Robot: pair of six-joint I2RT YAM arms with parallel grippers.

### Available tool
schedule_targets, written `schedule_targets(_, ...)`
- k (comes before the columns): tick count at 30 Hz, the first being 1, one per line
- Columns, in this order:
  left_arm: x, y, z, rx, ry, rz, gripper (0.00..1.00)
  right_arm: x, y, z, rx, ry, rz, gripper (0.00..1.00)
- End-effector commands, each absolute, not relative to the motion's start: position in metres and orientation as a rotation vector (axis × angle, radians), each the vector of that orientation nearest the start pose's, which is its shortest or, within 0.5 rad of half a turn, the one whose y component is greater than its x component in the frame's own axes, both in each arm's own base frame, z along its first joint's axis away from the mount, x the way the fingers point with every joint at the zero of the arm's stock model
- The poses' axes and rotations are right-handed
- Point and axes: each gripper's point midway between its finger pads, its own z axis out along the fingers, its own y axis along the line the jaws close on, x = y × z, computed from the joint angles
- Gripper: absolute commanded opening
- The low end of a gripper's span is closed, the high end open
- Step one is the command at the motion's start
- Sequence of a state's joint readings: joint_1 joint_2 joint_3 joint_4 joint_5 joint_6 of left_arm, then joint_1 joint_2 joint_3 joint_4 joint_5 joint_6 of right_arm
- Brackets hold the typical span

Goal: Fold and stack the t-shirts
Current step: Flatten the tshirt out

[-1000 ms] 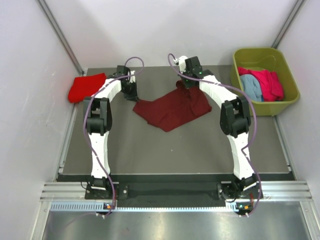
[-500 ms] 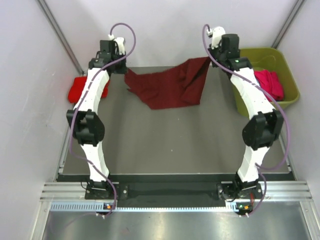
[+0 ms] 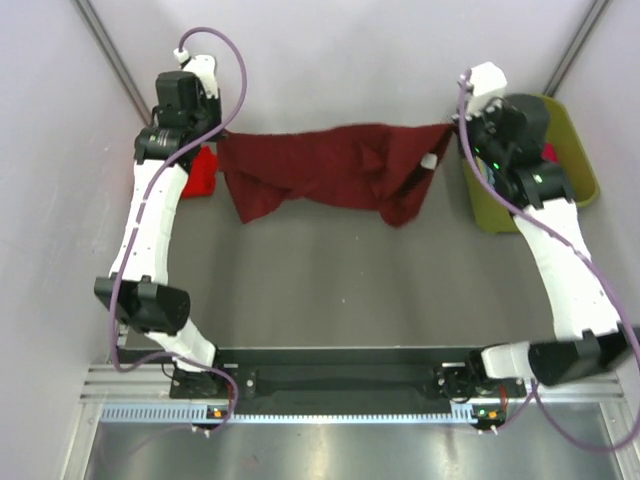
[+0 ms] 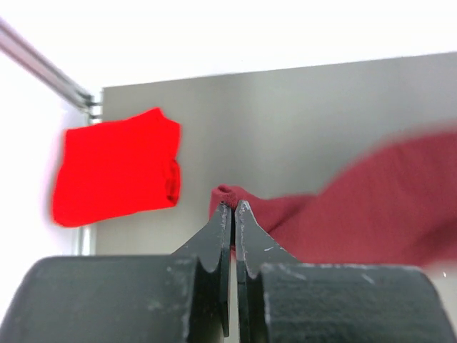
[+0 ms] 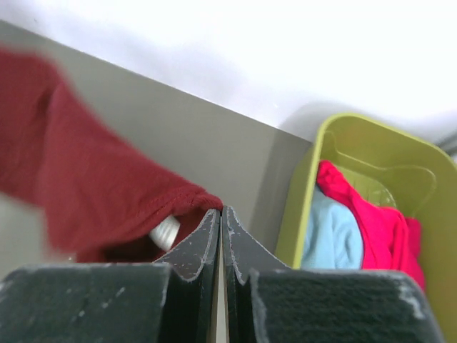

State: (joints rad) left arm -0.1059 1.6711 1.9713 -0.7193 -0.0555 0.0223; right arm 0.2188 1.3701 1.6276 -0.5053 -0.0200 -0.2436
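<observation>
The dark maroon cloth t-shirt [image 3: 330,170] hangs stretched between the 2 arms, from just beside the olive-green plastic tub [image 5: 294,214] to far away from it. The left jaws are pressed together on 1 corner of its edge, and the right jaws pinch the other corner, nearest to the tub. Whether its lower edge touches the grey surface [image 3: 350,300] I cannot tell.

A bright red folded cloth t-shirt [image 4: 118,166] lies on the surface at the side farthest from the tub. A pink shirt [image 5: 378,229] and a light blue shirt [image 5: 328,239] wait inside the tub.

I judge that the step in hand is spreading out the maroon shirt before the folding. The cloth sags and bunches in the middle. So the next move probably calls for lowering both corners together, with the cloth kept tight, until it lies flat.
</observation>
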Motion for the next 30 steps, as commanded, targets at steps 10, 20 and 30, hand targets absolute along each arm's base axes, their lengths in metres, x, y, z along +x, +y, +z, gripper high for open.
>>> schedule_targets(10, 0.432, -0.024, 0.323, 0.127, 2.121, 0.083, 0.00, 0.370, 0.045, 0.362, -0.240, 1.803, 0.029, 0.00)
schedule_targets(20, 0.489, -0.056, 0.117, 0.152, 2.587, -0.086, 0.00, 0.436, 0.076, 0.202, -0.307, 2.089, 0.189, 0.00)
schedule_targets(30, 0.556, -0.026, 0.103, 0.056, 2.497, 0.230, 0.55, 0.529, 0.071, 0.150, -0.245, 2.178, 0.180, 0.00)
